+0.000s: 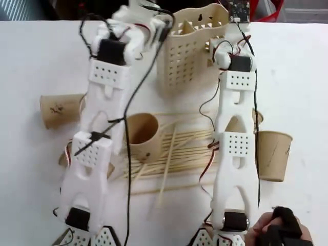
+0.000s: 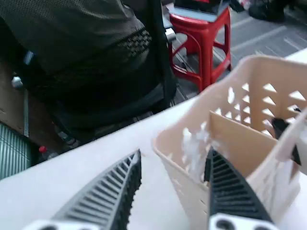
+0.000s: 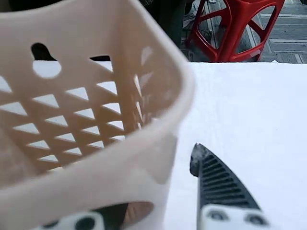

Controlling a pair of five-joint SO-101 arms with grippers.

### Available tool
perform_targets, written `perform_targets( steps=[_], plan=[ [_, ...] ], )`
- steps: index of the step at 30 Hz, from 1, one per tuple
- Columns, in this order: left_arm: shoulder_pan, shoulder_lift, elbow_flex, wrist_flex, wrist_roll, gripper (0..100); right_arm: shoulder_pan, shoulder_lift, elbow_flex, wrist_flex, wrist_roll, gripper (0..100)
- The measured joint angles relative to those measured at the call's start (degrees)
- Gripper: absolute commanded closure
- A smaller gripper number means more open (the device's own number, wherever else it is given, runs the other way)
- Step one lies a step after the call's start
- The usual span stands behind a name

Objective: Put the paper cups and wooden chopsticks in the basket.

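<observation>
Left gripper spread wide, basket corner apparently just beyond

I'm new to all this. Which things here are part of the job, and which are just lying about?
Part of the job: left paper cup, middle paper cup, right paper cup, wooden chopsticks, basket.

Just lying about: red stool, black chair, both on the floor beyond the table.

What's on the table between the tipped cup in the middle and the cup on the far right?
Wooden chopsticks in a loose pile, shown in the high view; a white arm crosses above them.
</observation>
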Motion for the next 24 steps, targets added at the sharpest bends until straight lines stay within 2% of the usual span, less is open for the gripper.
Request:
perform_targets(
  steps=[4,9,13,16,19,23,24],
  plan=[
    [-1.8,0.0,0.4,-5.0,1.7,77,0.0,0.1,0.1,0.0,0.0,84.7],
    [-1.7,0.1,9.4,-10.7,6.2,75,0.3,0.2,0.3,0.0,-0.4,84.7],
    [-1.8,0.1,16.1,-12.0,12.7,73,0.4,0.3,0.4,0.0,-4.0,84.4],
    [-1.3,0.0,17.8,-12.0,14.8,74,0.4,0.3,0.4,0.0,-5.8,84.4],
    [-0.4,-0.1,18.9,-12.2,14.8,82,0.4,0.3,0.4,0.0,-6.1,84.4],
    [2.0,-0.1,22.3,-14.2,14.6,98,-0.7,0.3,0.4,1.8,-6.1,84.2],
    [2.2,-0.3,23.4,-15.6,13.9,98,-1.0,0.2,0.4,2.9,-6.2,84.2]
  ],
)
